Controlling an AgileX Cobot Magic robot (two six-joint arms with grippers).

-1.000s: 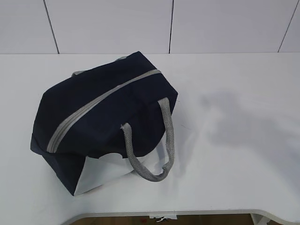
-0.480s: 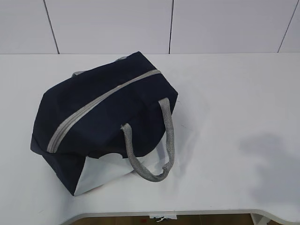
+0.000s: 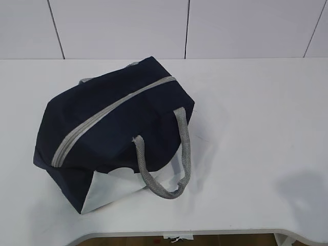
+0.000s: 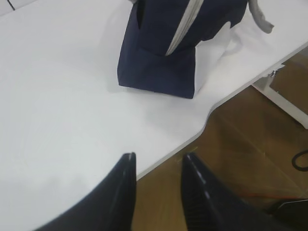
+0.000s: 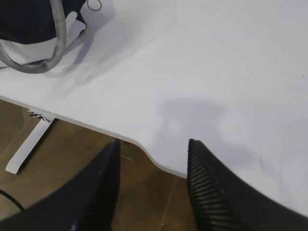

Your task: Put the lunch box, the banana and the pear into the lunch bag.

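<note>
1. The bench (image 3: pixel 256 102) is the biggest thing here. It is white and wide. Both end effectors hang over its near edge, so part of what they see below is the brown floor (image 5: pixel 57 159).

2. The lunch bag (image 3: pixel 113 123) is next in size. It is dark blue and sits on the bench, up ahead of the left end effector (image 4: pixel 156 161) and far ahead and to the left of the right end effector (image 5: pixel 154 147). Its grey zipper (image 3: pixel 102 115) looks shut all along the top. I think the bag is closed because the packing is done.

3. The grey handles come next. One handle (image 3: pixel 169 154) flops down over the bag's white end panel (image 3: pixel 110 187). It lies loose because nothing holds it up.

4. The left end effector is open part way. It holds nothing. It is well apart from the bag.

5. The right end effector is open a bit wider. It holds nothing too. Bare bench lies just ahead of it.

6. A small metal ring pull (image 5: pixel 94 5) shows at the top of the right wrist view, far ahead and to the left of the right end effector, by the bag.

7. The lunch box, the banana and the pear do not show in any view. My guess is they are inside the shut bag, but I cannot see in.
</note>
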